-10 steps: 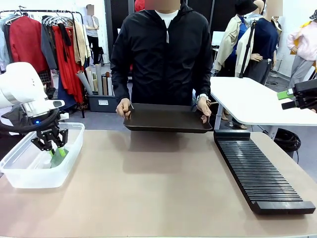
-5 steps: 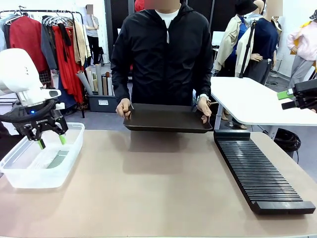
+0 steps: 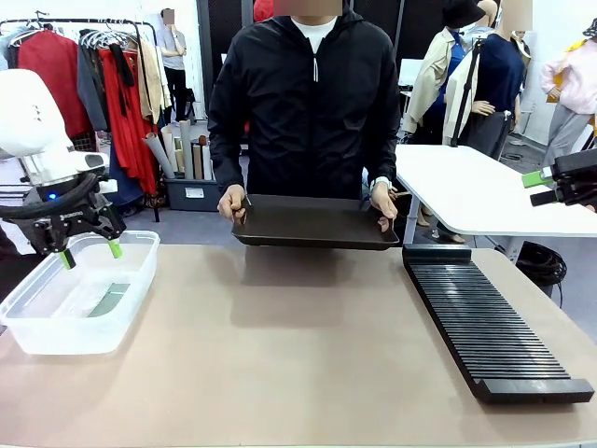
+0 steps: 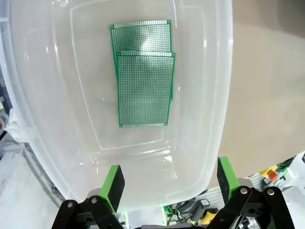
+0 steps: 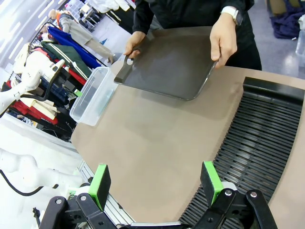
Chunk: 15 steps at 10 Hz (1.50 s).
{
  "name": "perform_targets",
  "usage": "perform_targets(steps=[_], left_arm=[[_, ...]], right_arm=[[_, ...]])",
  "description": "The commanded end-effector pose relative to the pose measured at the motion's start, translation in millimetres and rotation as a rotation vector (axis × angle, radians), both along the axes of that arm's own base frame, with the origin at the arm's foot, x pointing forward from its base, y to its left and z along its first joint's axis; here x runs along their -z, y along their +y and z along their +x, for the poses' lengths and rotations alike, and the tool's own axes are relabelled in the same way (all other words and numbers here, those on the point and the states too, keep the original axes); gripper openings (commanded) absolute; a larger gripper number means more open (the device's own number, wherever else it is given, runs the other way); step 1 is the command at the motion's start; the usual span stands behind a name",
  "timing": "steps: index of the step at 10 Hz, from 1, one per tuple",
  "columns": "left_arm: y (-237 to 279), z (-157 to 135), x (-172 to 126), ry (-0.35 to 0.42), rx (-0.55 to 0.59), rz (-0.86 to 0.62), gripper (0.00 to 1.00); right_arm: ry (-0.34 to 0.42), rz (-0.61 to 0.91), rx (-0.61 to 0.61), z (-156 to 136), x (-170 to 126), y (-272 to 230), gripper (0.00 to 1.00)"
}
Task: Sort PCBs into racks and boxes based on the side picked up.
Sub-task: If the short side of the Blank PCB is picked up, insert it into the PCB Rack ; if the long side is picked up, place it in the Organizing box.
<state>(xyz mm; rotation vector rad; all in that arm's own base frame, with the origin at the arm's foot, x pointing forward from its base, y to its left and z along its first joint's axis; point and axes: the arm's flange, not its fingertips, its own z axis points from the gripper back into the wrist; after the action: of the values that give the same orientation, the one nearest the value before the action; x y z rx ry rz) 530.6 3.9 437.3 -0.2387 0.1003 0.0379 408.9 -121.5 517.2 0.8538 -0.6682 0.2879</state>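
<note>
At the left edge of the front frame, the left gripper (image 3: pixel 89 254) hangs with fingers spread wide and empty above the box (image 3: pixel 136 282), where two PCBs (image 4: pixel 144 86) lie flat, overlapping. The rack (image 3: pixel 485 327) fills the lower right. Farther back, a person holds a tray (image 3: pixel 315 222) at centre, and the right gripper (image 5: pixel 156 183) is open, empty.

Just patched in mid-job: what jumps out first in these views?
Two green PCBs lie overlapping in the clear box at the table's left, with the open, empty left gripper above it. Across the table a person holds a dark tray level at the far edge. The long black rack lies along the right side.
</note>
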Motion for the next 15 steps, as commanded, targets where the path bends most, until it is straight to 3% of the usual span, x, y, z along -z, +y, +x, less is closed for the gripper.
perform_targets(steps=[1, 13, 15], left_arm=[[-1.8, -8.9, 0.9, 0.005, -0.005, -0.005, 1.00], [-1.1, -0.5, 1.4, 0.004, 0.002, 0.000, 1.00], [26.9, -0.5, -24.5, -0.033, 0.025, -0.319, 1.00]], right_arm=[[-0.003, 0.020, 0.002, 0.8, -2.8, 1.5, 1.00], [-0.003, 0.020, 0.002, 0.8, -2.8, 1.5, 1.00], [-0.003, 0.020, 0.002, 0.8, -2.8, 1.5, 1.00]])
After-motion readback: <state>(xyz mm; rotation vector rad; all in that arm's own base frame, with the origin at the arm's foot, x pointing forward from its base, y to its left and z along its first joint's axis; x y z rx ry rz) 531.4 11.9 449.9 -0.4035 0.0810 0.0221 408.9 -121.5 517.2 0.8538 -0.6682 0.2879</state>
